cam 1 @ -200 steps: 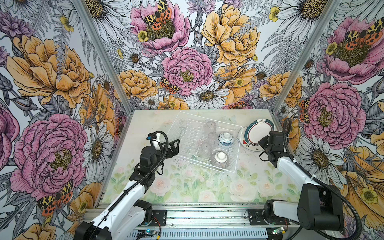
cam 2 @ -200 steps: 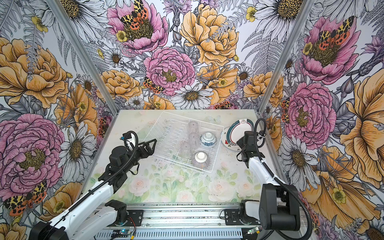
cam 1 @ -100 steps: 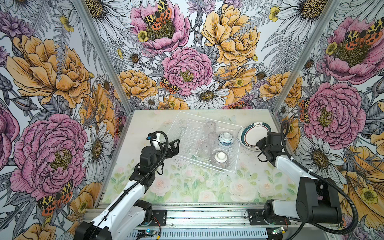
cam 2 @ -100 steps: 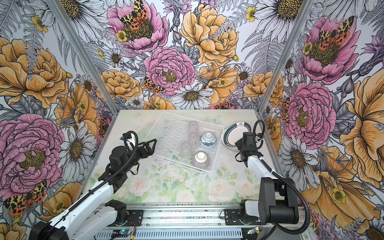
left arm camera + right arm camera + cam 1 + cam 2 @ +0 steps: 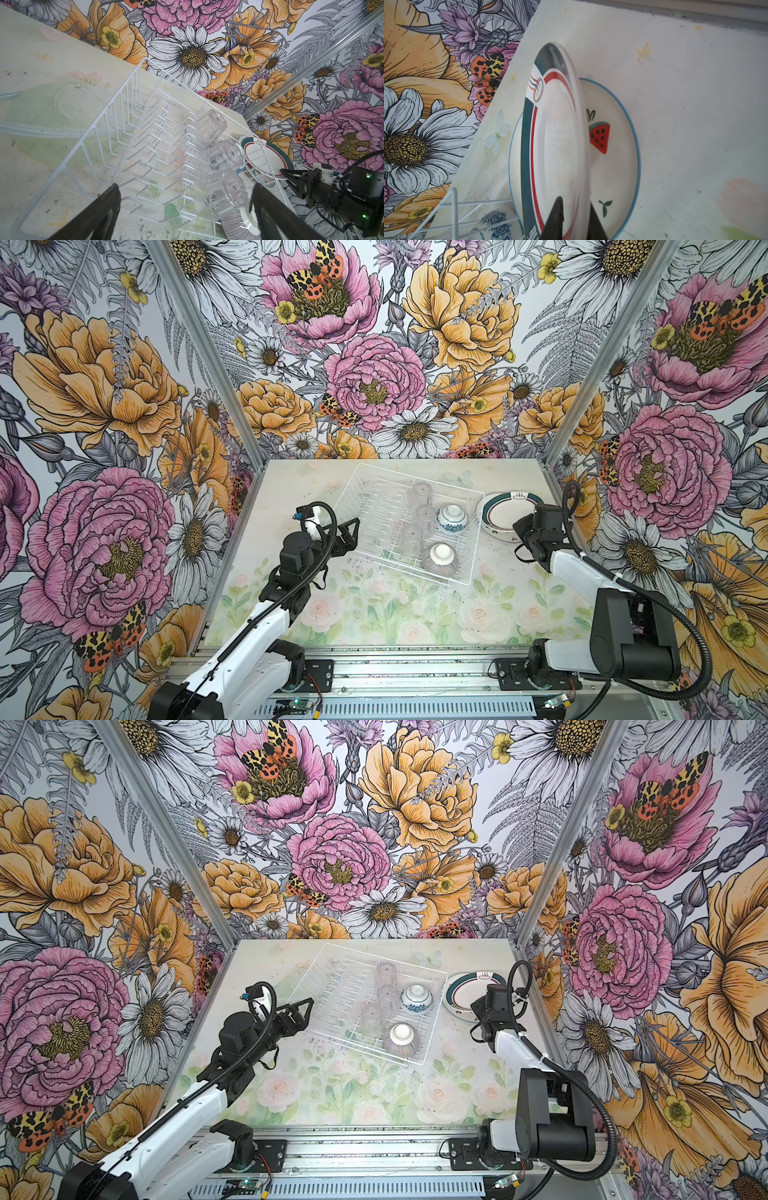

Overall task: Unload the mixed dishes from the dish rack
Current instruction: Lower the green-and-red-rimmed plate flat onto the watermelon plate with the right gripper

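Observation:
The white wire dish rack (image 5: 365, 493) sits at the table's middle back. It holds three clear glass tumblers (image 5: 424, 514) upside down in a row, a blue-and-white floral bowl (image 5: 452, 519) and a ribbed greyish bowl (image 5: 441, 558), both upside down. Right of the rack, the teal-and-red-rimmed plate (image 5: 505, 514) leans on the watermelon-print plate (image 5: 612, 145), which lies flat on the table. My right gripper (image 5: 575, 204) straddles the teal plate's (image 5: 556, 135) near rim, slightly open. At the rack's left edge my left gripper (image 5: 186, 187) stands wide open and empty, with the nearest tumbler (image 5: 224, 193) ahead of it.
Flowered walls enclose the table on three sides, and the plates lie close to the right wall (image 5: 582, 497). The rack's right side (image 5: 454, 203) stands just beside the plates. Bare floral tabletop (image 5: 395, 605) stretches in front of the rack.
The right gripper has lowered the teal-and-red-rimmed plate from a steep tilt down onto the watermelon plate, and its jaws have eased apart. The left arm has not moved.

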Tool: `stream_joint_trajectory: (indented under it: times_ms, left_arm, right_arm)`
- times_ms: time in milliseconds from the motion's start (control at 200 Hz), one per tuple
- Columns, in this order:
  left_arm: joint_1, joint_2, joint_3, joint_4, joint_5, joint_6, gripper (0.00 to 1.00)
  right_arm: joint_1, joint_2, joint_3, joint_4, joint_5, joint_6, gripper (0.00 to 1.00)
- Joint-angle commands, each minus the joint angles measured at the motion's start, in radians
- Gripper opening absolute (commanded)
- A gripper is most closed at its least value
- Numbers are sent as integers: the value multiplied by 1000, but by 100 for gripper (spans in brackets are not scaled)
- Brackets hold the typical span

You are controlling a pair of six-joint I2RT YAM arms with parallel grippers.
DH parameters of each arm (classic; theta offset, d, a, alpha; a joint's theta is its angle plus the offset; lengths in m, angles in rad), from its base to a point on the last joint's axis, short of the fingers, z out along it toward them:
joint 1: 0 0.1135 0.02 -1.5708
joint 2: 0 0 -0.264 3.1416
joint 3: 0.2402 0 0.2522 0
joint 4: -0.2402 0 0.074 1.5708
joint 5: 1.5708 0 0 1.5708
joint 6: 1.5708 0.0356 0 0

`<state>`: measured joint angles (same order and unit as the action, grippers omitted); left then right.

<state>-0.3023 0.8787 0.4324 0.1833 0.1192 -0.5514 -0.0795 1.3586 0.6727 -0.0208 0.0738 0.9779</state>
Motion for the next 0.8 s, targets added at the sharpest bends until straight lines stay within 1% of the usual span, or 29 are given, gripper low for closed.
stream_joint_trajectory:
  times_ms: [0,115,215,260,320,405,480,575,726,796]
  left_arm:
    - [9,-10,-3,18,-3,-6,98]
    - [10,-9,-1,17,-8,-9,99]
    - [9,-4,4,18,-9,-12,99]
    - [9,0,7,17,-9,-15,99]
    - [8,5,12,18,-4,-14,99]
    - [7,11,17,20,-3,-17,99]
    - [2,14,20,25,-1,-19,99]
    - [-2,16,23,27,-1,-20,99]
    - [-12,20,25,38,-2,-24,99]
    - [-16,25,26,43,-3,-25,99]
  right_arm:
    - [-2,-7,-12,22,17,7,27]
    - [-3,-18,-15,21,17,7,36]
    - [-7,-24,-18,17,15,4,47]
    - [-8,-26,-19,16,10,5,53]
    - [-12,-27,-19,14,-1,7,64]
    - [-15,-27,-15,13,-22,5,73]
    - [-18,-21,-5,7,-38,-13,77]
    - [-25,3,23,-12,-82,-39,78]
    - [-44,116,93,-36,-251,-65,84]
    - [-47,165,113,-42,-299,-52,87]
